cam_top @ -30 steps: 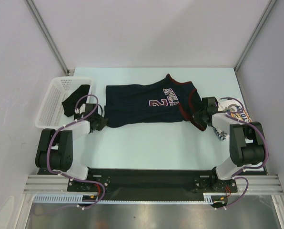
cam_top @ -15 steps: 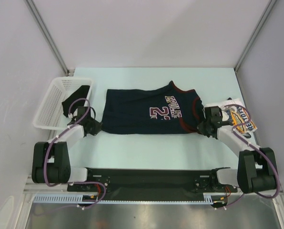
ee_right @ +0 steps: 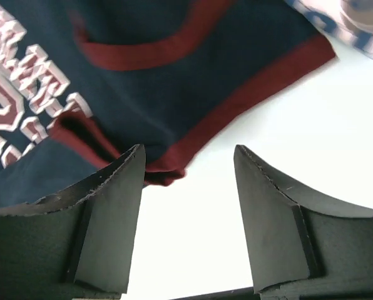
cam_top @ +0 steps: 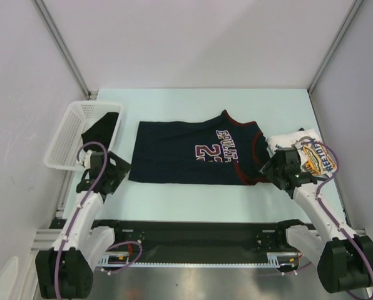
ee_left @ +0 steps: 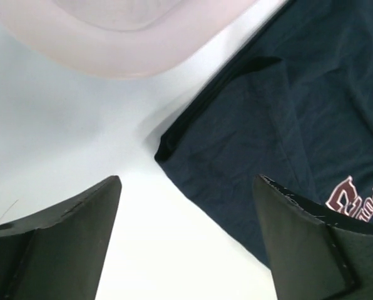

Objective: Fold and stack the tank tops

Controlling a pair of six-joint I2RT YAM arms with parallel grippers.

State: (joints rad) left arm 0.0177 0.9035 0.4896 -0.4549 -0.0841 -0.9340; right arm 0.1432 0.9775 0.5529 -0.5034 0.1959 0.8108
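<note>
Now the navy tank top [cam_top: 174, 156] lies spread flat at table centre, with the white tank top [cam_top: 311, 153] bunched at its 3 o'clock. The left gripper [ee_left: 186, 250] and right gripper [ee_right: 186, 219] both stand spread, pinching nothing, beside the hem corner and the strap. Best to pinch both near corners evenly, then carry them toward 12 o'clock together.

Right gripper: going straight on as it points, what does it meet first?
The right gripper would probably meet the red strap of the navy top first, just past its fingertips; depth is unclear.
</note>
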